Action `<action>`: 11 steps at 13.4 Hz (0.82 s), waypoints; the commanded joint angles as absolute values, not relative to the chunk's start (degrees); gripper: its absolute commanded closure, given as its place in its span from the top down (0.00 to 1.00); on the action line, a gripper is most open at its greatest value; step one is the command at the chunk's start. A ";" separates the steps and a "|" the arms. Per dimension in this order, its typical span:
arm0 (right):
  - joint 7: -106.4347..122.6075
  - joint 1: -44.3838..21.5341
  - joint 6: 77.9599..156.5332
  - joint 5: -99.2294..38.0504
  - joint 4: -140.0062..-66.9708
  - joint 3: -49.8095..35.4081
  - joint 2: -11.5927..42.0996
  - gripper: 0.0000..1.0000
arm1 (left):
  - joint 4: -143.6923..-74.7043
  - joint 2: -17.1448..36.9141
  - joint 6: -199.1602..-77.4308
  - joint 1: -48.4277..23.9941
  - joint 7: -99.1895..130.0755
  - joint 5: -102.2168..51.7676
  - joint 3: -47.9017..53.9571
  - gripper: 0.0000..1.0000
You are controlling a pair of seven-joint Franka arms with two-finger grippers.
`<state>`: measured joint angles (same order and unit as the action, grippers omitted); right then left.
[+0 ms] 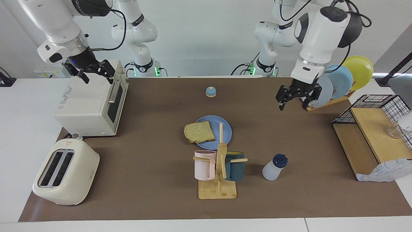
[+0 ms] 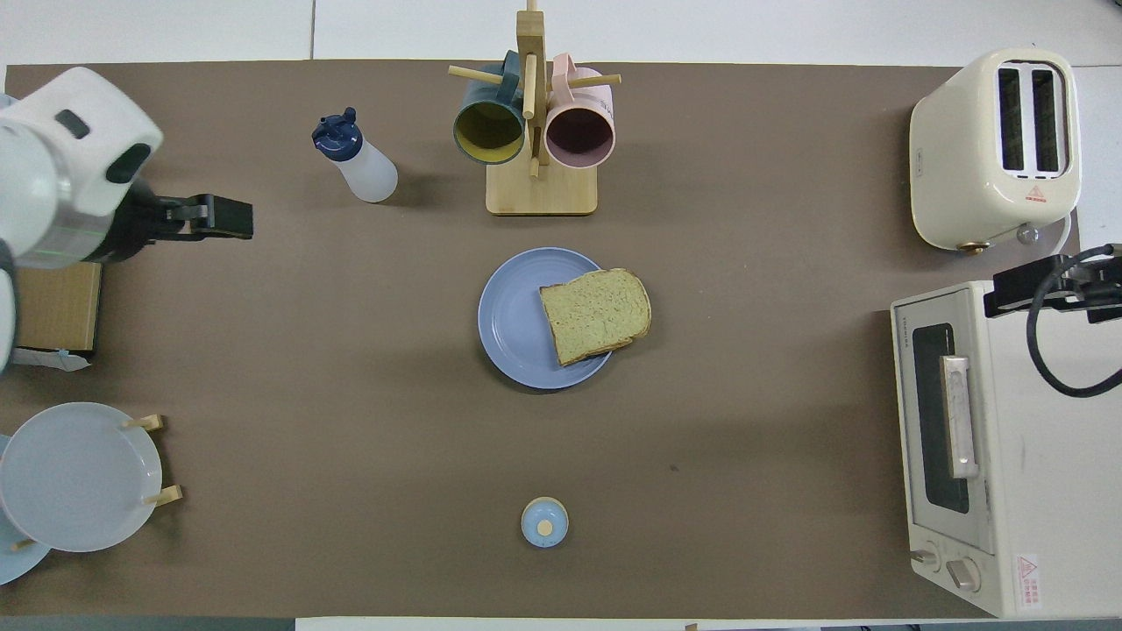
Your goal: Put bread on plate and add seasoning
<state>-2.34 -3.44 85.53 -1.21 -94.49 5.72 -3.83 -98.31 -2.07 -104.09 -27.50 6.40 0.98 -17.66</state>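
Observation:
The bread (image 1: 199,132) (image 2: 594,315) lies flat on the blue plate (image 1: 224,127) (image 2: 513,320), its edge overhanging the rim toward the right arm's end. The seasoning bottle (image 1: 273,167) (image 2: 359,164) stands upright with its navy cap on, beside the mug rack and farther from the robots than the plate. My left gripper (image 1: 293,102) (image 2: 230,217) hangs open and empty in the air over the mat near the plate rack. Above the toaster oven my right gripper (image 1: 95,73) (image 2: 1021,287) waits, open and empty.
A wooden mug rack (image 1: 218,180) holds a pink and a teal mug. A cream toaster (image 1: 66,170) and toaster oven (image 1: 91,103) stand at the right arm's end. A small bell (image 1: 210,91) sits near the robots. A plate rack (image 1: 334,80) and wire shelf (image 1: 373,138) are at the left arm's end.

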 commanded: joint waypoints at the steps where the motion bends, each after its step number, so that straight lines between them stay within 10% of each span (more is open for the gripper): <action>1: -1.23 -2.99 85.69 -1.32 -94.83 5.36 -4.04 1.00 | -97.82 -3.60 -98.36 -21.82 -3.22 -0.09 -17.58 1.00; 11: -1.23 -2.99 85.69 -1.32 -94.83 5.36 -4.04 1.00 | -97.82 -3.87 -96.33 -13.49 -5.89 1.14 -13.39 1.00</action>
